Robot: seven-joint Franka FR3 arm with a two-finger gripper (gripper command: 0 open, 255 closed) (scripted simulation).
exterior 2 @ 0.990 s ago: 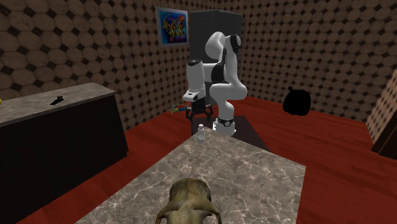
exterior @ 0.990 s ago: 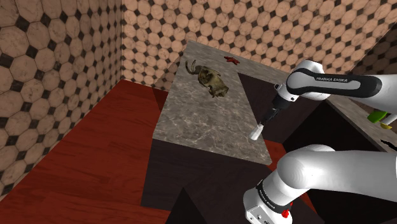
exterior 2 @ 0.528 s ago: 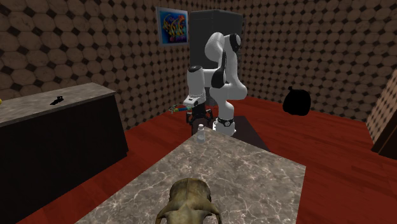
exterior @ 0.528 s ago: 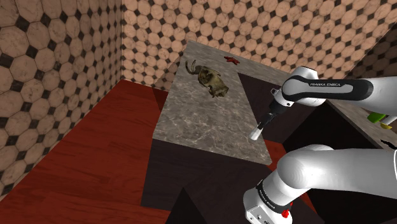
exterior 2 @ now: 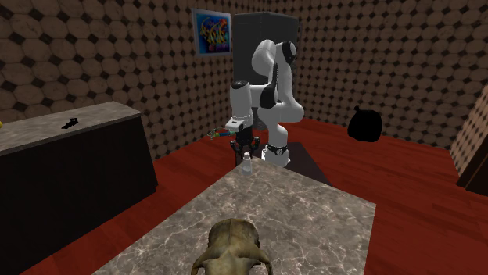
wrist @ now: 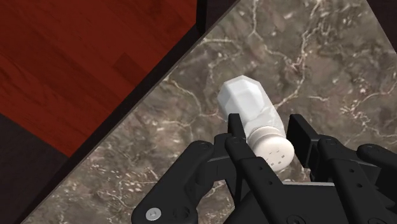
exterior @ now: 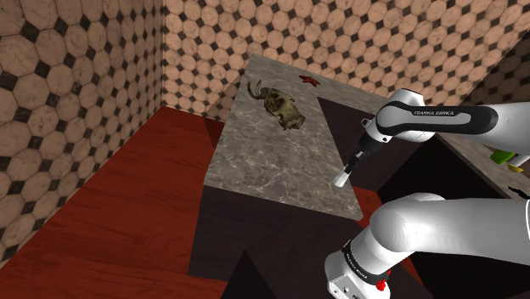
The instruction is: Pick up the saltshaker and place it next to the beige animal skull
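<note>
saltshaker (wrist: 249, 105): white, faceted body, perforated cap; cap sits right between the jaws, body runs on past the fingertips down to the marble counter (wrist: 331, 57); looks upright in the second exterior view (exterior 2: 246, 162), base on the counter, not lifted

gripper (wrist: 267, 125): comes down from above; jaws closed in on the cap, one finger (wrist: 238, 143) against the neck, the other flush on the opposite side as far as I can see; I read it as gripping the saltshaker, not loose around it

key relation: shaker long axis runs roughly along the fingers, so the jaws pinch across the cap, high on the body; single arm, so no choice of hand; grip that high may let the body swing on lift, my guess

skull (exterior: 284, 109): olive-beige, well apart from the jaws, farther along the same counter away from the stand; bare marble between it and the jaws; next move is likely lift, then carry toward it

counter edge just beside the jaws, red wood floor (wrist: 76, 57) below; a slip here could drop off the edge

containers: no tray or bin near the jaws; the shaker is the only vessel, contents can't tell
</note>
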